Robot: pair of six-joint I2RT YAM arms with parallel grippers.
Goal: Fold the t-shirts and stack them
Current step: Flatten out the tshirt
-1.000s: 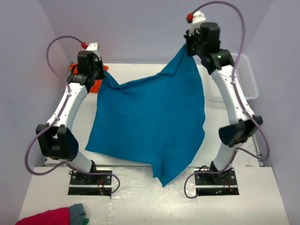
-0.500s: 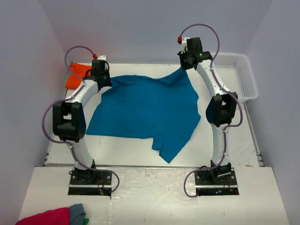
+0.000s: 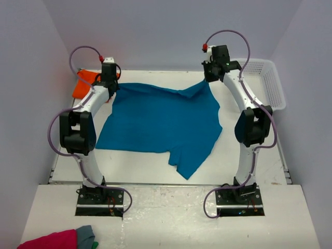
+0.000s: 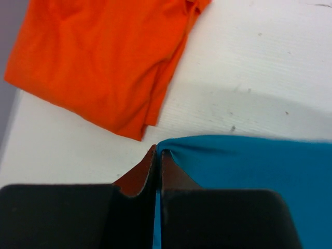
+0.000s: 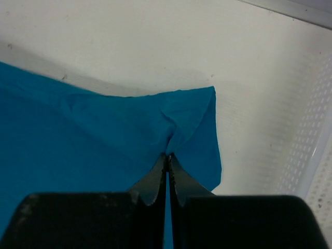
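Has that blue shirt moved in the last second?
Yes. The blue shirt has come down and slid backward: its lowest corner, earlier past the near edge of the table, now lies on it.

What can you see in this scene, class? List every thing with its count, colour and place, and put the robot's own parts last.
table: one, white, under the work area
teal-blue t-shirt: one, teal-blue, spread over the middle of the table
orange t-shirt: one, bright orange, folded at the far left corner
basket: one, white mesh, far right side
pink cloth: one, crimson-pink, near left, in front of the arm bases
grey cloth: one, grey, against the pink cloth's right side
left gripper: one, dark fingers, shut on the teal-blue t-shirt's far left corner
right gripper: one, dark fingers, shut on its far right corner
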